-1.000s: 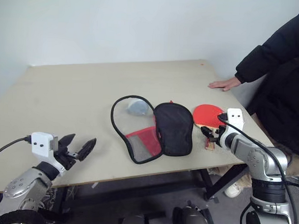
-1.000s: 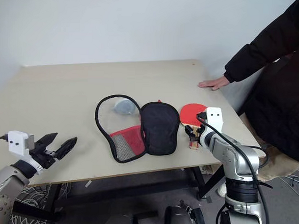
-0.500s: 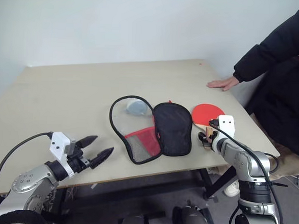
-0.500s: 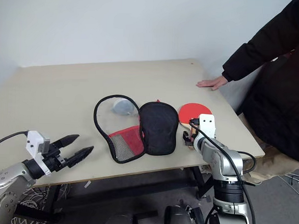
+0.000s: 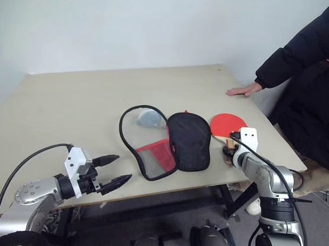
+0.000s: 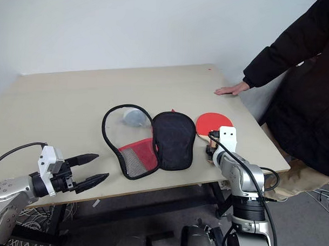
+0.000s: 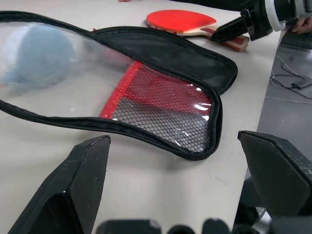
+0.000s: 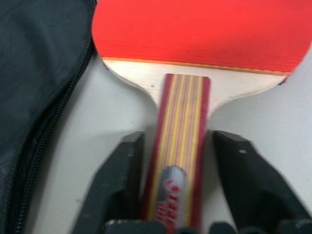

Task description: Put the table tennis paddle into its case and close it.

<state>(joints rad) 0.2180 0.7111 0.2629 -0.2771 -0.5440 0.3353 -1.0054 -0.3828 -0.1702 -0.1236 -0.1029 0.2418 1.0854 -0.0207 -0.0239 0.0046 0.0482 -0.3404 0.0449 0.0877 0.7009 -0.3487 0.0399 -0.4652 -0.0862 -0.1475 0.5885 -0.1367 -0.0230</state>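
The table tennis paddle lies flat near the table's right edge, red face up, with its striped wooden handle pointing at me. My right gripper sits low over that handle with a black finger on each side of it. The case lies unzipped and spread in the middle of the table. Its black half is beside the paddle, and its clear and red mesh half is further left. My left gripper hovers open at the front edge, left of the case, pointing at it.
A grey-white lump rests under the clear part of the case. A person in a dark coat stands at the right with a hand flat on the table's far right corner. The table's front edge runs just below both grippers.
My left gripper has swung to the right, toward the case, staying open. The right gripper has sunk slightly and its fingers have partly closed around the paddle's handle.
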